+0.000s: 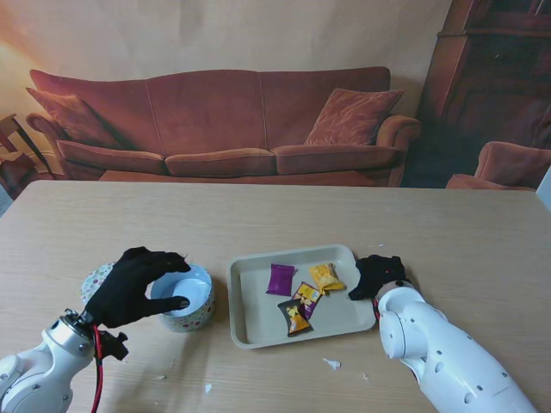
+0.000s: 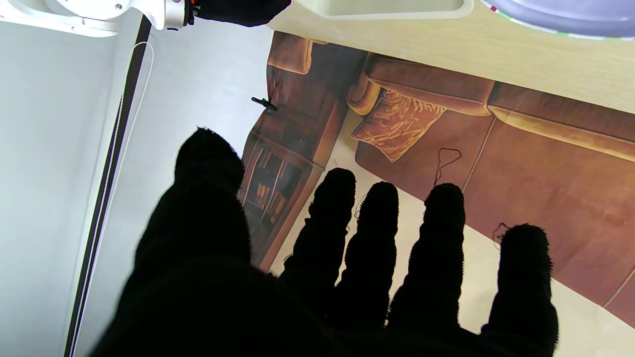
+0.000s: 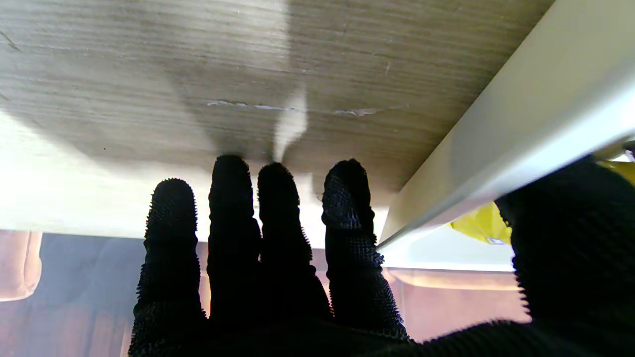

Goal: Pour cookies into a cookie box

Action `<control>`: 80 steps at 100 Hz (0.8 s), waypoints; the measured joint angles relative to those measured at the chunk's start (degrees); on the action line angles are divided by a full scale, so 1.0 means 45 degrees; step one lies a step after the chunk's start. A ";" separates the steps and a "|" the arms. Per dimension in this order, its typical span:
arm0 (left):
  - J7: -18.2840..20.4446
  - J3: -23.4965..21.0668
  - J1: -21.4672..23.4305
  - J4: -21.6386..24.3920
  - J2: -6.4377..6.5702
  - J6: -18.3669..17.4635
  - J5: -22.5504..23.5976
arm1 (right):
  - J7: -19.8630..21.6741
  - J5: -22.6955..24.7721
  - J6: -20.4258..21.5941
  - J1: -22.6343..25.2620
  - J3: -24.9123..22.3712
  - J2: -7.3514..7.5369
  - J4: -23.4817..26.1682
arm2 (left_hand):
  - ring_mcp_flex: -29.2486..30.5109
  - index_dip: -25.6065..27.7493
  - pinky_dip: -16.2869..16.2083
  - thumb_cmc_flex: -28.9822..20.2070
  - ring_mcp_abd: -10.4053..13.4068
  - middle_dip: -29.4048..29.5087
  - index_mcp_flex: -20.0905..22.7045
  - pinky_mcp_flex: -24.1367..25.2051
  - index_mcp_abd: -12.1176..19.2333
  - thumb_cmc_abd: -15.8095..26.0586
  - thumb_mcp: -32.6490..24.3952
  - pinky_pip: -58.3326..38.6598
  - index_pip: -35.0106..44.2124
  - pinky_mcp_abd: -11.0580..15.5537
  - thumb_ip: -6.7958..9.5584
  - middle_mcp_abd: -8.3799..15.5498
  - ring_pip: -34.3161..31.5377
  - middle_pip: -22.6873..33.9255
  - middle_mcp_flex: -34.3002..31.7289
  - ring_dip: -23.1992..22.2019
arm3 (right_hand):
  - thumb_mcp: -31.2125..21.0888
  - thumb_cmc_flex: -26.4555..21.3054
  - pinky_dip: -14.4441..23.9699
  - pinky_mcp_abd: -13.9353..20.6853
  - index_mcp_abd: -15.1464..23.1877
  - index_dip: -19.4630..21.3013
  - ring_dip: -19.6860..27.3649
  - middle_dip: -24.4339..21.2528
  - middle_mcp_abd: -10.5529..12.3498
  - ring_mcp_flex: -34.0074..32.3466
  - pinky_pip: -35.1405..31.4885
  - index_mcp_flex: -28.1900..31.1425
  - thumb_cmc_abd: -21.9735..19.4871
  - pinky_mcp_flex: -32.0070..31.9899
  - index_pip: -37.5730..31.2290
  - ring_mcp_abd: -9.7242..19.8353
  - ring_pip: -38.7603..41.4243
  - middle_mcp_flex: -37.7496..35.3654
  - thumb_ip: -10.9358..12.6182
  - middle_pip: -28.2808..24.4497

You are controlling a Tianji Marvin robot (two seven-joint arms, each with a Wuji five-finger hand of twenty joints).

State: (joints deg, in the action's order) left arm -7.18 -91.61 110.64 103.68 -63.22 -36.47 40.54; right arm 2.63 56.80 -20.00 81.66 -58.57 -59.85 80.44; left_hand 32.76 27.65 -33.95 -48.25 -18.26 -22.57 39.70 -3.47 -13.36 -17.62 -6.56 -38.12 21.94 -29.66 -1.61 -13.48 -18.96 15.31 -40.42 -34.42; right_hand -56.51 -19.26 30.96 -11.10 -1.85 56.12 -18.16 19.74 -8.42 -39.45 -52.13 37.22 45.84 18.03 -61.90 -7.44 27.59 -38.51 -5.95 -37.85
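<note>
A round, pale-blue-lined box (image 1: 188,297) with a dotted outside sits left of the tray (image 1: 250,327) of bright packets (image 1: 303,294), the left hand (image 1: 131,286) spread above it, the right hand (image 1: 379,274) open-fingered at the tray's right rim.

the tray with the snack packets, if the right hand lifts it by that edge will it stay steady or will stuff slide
The shallow beige plastic tray looks stiff and light, so it would probably lift without bending. Its floor looks smooth and the small purple, yellow and dark cookie packets lie loose, so they would likely slide toward the low side once tilted. The black-gloved right hand sits at one edge only, so it may tip.
</note>
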 measured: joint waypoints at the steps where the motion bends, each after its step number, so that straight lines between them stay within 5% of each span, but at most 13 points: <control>1: 0.0009 -0.0001 0.0000 0.0000 0.0000 0.0004 -0.0011 | -0.0011 -0.0002 0.0000 -0.0008 0.0006 -0.0003 -0.0012 | 0.0000 0.0000 0.0000 0.0000 0.0000 0.0000 0.0000 -0.0001 0.0000 0.0000 0.0001 0.0000 0.0000 0.0000 0.0000 0.0000 0.0000 0.0000 -0.0002 0.0000 | -0.0009 -0.0007 -0.0065 0.0001 0.0007 0.0016 -0.0001 0.0001 0.0000 -0.0048 -0.0047 0.0118 0.0128 0.0058 0.0051 -0.0005 0.0000 -0.0121 -0.0117 0.0001; 15: 0.0108 -0.0039 0.0005 -0.0002 -0.0001 0.0051 -0.0111 | -0.0383 -0.0142 0.0017 -0.0140 0.0098 -0.0056 -0.0231 | 0.0034 0.0000 0.0000 -0.0007 -0.0082 0.0000 0.0231 -0.0002 0.0012 0.0000 0.0002 0.0000 0.0024 0.0000 0.0000 0.0000 0.0000 -0.0005 -0.0143 0.0000 | -0.0595 -0.0479 -0.0418 -0.0145 0.0207 0.0298 0.0194 -0.0032 0.0005 -0.0926 -0.0702 0.1413 0.1615 0.0817 -0.1469 -0.0156 -0.0230 -0.1262 -0.1356 0.0060; 35: 0.0163 -0.0040 0.0024 -0.0001 -0.0010 0.0110 -0.0493 | -0.0811 -0.0745 0.0189 -0.0155 -0.0043 -0.0166 -0.0394 | 0.0066 0.0000 0.0000 -0.0038 -0.0139 0.0000 0.0518 -0.0003 0.0121 0.0151 0.0134 0.0000 0.0027 0.0000 0.0000 -0.0013 0.0000 -0.0123 -0.0285 0.0000 | -0.1235 -0.1013 -0.1064 -0.0614 0.0760 0.2314 0.0362 -0.0497 -0.0484 -0.1307 -0.1363 0.2726 0.2543 0.1962 -0.2441 -0.0696 -0.0252 -0.2380 -0.1543 0.1206; 41: 0.0161 -0.0044 0.0030 -0.0001 -0.0016 0.0127 -0.0534 | -0.0844 -0.1236 0.0216 -0.0125 -0.0171 -0.0224 -0.0340 | 0.0145 0.0000 0.0000 -0.0061 -0.0164 0.0000 0.0665 -0.0009 0.0122 0.0151 0.0137 0.0000 0.0045 0.0000 0.0000 -0.0023 0.0004 -0.0150 -0.0422 0.0000 | -0.2075 -0.1767 -0.1372 -0.0879 0.0753 0.2901 0.0682 -0.0549 -0.0739 -0.1307 -0.1492 0.2840 0.2654 0.2328 -0.2702 -0.1132 -0.0361 -0.2698 -0.1064 0.1309; 54: 0.0152 -0.0052 0.0044 -0.0001 -0.0030 0.0188 -0.0716 | -0.0749 -0.1623 0.0258 0.0018 -0.0445 -0.0297 -0.0155 | 0.0200 0.0000 0.0000 -0.0158 -0.0278 0.0000 0.0819 -0.0009 0.0123 0.0538 0.0303 0.0000 0.0019 -0.0016 0.0000 -0.0048 0.0004 -0.0219 -0.0584 0.0000 | -0.2995 -0.2553 -0.2231 -0.1227 0.0823 0.3825 0.1443 -0.0555 -0.1053 -0.1790 -0.1716 0.2819 0.2216 0.3074 -0.2739 -0.1428 -0.1479 -0.3132 0.0927 0.1254; 63: 0.0160 -0.0051 0.0059 0.0001 -0.0039 0.0214 -0.0914 | -0.0883 -0.1884 0.0260 0.0133 -0.0599 -0.0340 -0.0063 | 0.0200 0.0000 0.0033 -0.0159 -0.0288 0.0000 0.0954 -0.0009 0.0123 0.0590 0.0303 0.0000 0.0019 -0.0019 0.0000 -0.0157 0.0004 -0.0247 -0.0614 0.0000 | -0.2995 -0.2703 -0.2691 -0.1552 0.0823 0.4129 0.1804 -0.0551 -0.1077 -0.2563 -0.1723 0.2819 0.2194 0.3396 -0.2767 -0.1569 -0.1608 -0.4068 0.1095 0.1063; 70: 0.0163 -0.0050 0.0068 0.0002 -0.0044 0.0218 -0.0933 | -0.2202 -0.2929 0.0254 0.0214 -0.0643 -0.0503 -0.0275 | 0.0200 0.0000 0.0057 -0.0159 -0.0290 0.0000 0.0976 -0.0009 0.0123 0.0595 0.0491 0.0000 0.0016 -0.0024 0.0000 -0.0160 0.0004 -0.0266 -0.0614 0.0000 | -0.2995 -0.2839 -0.3132 -0.1711 0.0823 0.4325 0.1476 -0.0630 -0.1077 -0.4967 -0.2137 0.2929 0.2223 0.3851 -0.2772 -0.1494 -0.0524 -0.5173 0.1095 0.1000; 80: 0.0163 -0.0050 0.0071 0.0003 -0.0052 0.0241 -0.0941 | -0.3453 -0.3278 0.0376 0.0351 -0.0808 -0.0863 -0.0716 | 0.0201 0.0000 0.0059 -0.0159 -0.0309 0.0000 0.1189 -0.0009 0.0123 0.0751 0.0574 0.0000 0.0014 -0.0066 0.0000 -0.0170 0.0004 -0.0276 -0.0617 0.0000 | -0.2995 -0.2841 -0.3431 -0.1900 0.0823 0.4369 0.1321 -0.0836 -0.1072 -0.5175 -0.2326 0.2930 0.2261 0.4087 -0.2772 -0.1410 0.0179 -0.5473 0.1016 0.1294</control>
State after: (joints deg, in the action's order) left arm -6.44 -91.83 110.96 103.69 -63.46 -35.38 36.30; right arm -12.91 42.05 -18.31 83.24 -62.21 -63.73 77.22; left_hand 33.66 27.65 -33.68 -48.97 -19.65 -22.57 45.05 -3.51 -12.81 -14.24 -3.97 -38.12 22.00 -29.95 -1.61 -14.24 -18.95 14.07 -43.20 -34.42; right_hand -69.99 -32.05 15.53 -19.65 1.85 75.78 -12.21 15.98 -13.24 -62.74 -62.60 50.41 56.01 36.42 -74.37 -13.79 28.40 -63.13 -1.38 -32.03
